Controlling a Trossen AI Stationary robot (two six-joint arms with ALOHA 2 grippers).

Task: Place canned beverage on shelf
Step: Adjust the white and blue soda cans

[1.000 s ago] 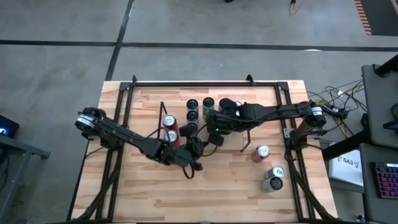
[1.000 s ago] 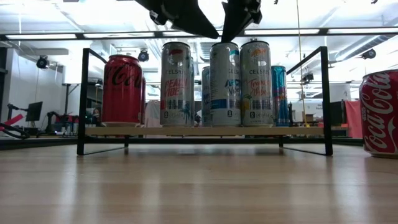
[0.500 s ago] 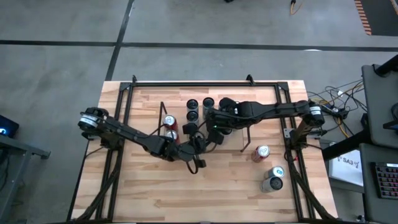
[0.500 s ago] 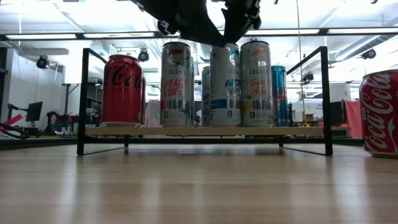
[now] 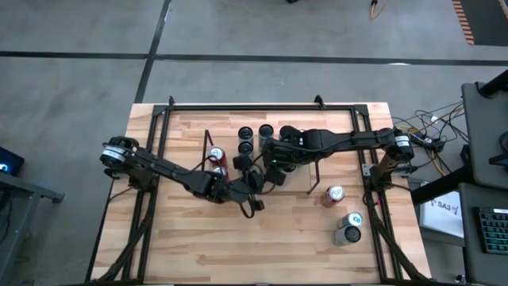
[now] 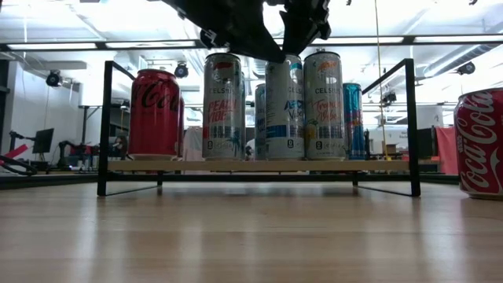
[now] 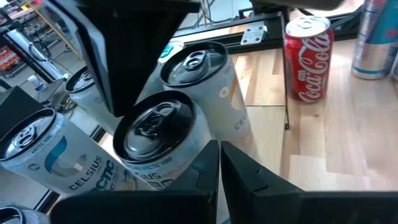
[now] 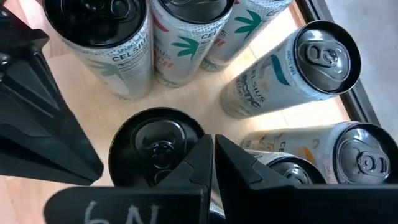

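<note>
So there's a light butcher-block wooden table (image 5: 238, 246) with a low black wire-frame shelf with a pale wood base (image 6: 259, 166) sitting on it, loaded with a red Coca-Cola can (image 6: 155, 114) and a bunch of tall silver Celsius cans (image 6: 224, 106). Off to the right, straight on the tabletop, there's another red cola can (image 5: 332, 195) and a silver can with a blue label (image 5: 348, 229).

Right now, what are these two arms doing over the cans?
Both arms are over the shelf, which already holds tall Celsius cans and red Coca-Cola cans. The left gripper and the right gripper are both shut, empty, and hang just above the can tops; neither holds a can. Two more cans and another Coca-Cola can stand on the table, not yet shelved.
</note>
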